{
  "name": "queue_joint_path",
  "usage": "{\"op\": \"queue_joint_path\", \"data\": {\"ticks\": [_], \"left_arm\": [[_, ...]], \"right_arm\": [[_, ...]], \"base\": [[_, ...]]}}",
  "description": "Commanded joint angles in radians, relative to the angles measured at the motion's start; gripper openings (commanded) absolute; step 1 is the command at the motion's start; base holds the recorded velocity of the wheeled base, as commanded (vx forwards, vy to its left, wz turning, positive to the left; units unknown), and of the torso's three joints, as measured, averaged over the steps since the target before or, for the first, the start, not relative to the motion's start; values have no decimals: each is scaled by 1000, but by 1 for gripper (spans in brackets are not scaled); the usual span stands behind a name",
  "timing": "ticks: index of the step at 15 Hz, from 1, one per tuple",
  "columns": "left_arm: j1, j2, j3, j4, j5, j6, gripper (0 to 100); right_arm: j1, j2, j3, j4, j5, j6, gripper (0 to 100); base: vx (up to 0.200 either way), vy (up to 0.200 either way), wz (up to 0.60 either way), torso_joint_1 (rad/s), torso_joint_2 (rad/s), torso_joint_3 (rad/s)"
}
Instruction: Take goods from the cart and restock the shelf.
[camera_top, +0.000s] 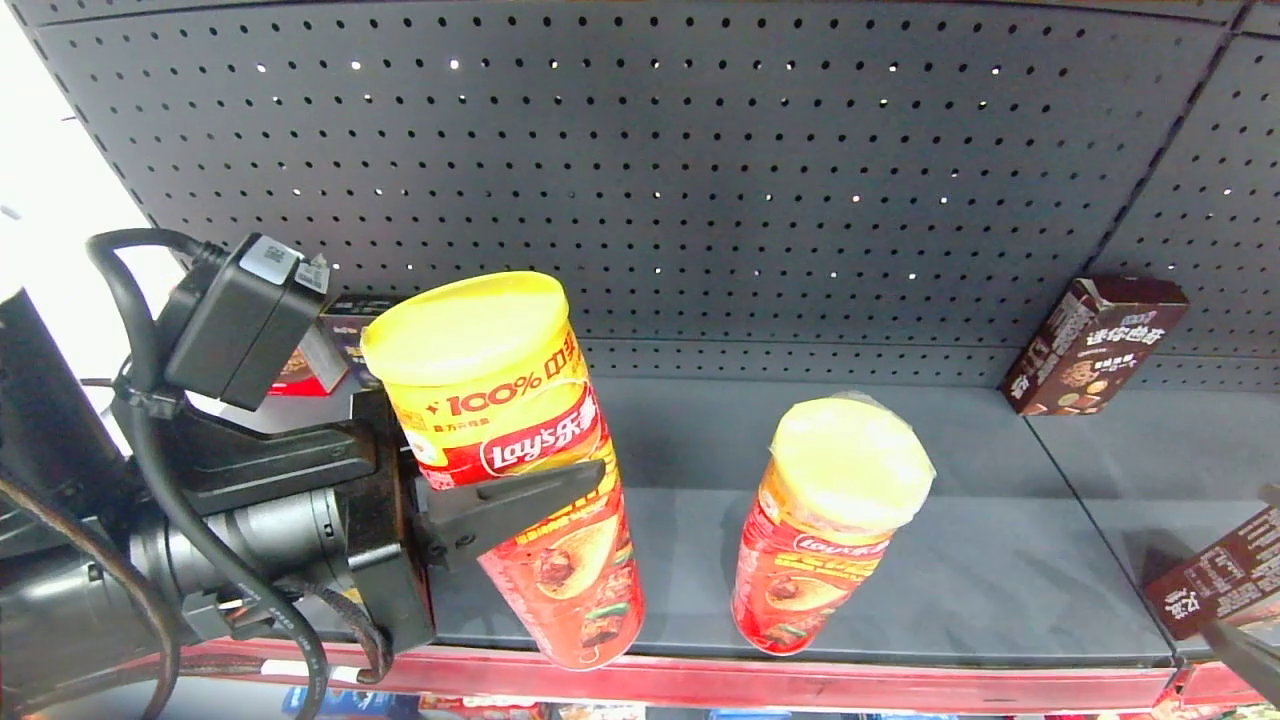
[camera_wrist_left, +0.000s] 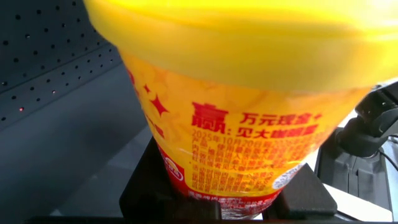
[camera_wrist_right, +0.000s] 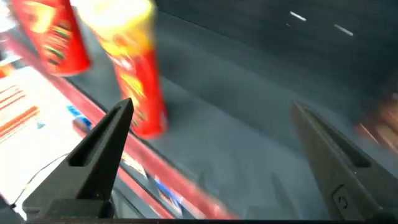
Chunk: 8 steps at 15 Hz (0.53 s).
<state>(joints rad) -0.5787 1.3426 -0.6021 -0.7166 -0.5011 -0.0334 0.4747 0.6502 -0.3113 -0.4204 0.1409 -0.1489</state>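
The left gripper is clamped across the middle of a chip can. The can's long axis is near upright but leaning, and its base is at the front lip of the shelf. Free shelf floor lies just beyond the fingers, so I judge the can needs carrying inward and straightening. A second can stands near on this gripper's right. The right gripper, farther right, is spread and holds nothing.

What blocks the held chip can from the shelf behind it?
Nothing visible. The left gripper holds the red-and-yellow chip can tilted at the front edge of the grey metal shelf board. A second can stands apart to its right.
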Motion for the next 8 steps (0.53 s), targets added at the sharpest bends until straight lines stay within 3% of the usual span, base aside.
{"op": "queue_joint_path", "data": {"ticks": [1, 4, 8], "left_arm": [[-1, 0, 1, 0, -1, 0, 0], [-1, 0, 1, 0, -1, 0, 0], [3, 0, 2, 2, 1, -2, 0]], "right_arm": [[-2, -374, 78, 246, -164, 54, 100], [-2, -575, 169, 445, -241, 71, 100], [-2, -650, 278, 450, -280, 98, 100]], "base": [[0, 0, 0, 0, 0, 0], [0, 0, 0, 0, 0, 0], [0, 0, 0, 0, 0, 0]]}}
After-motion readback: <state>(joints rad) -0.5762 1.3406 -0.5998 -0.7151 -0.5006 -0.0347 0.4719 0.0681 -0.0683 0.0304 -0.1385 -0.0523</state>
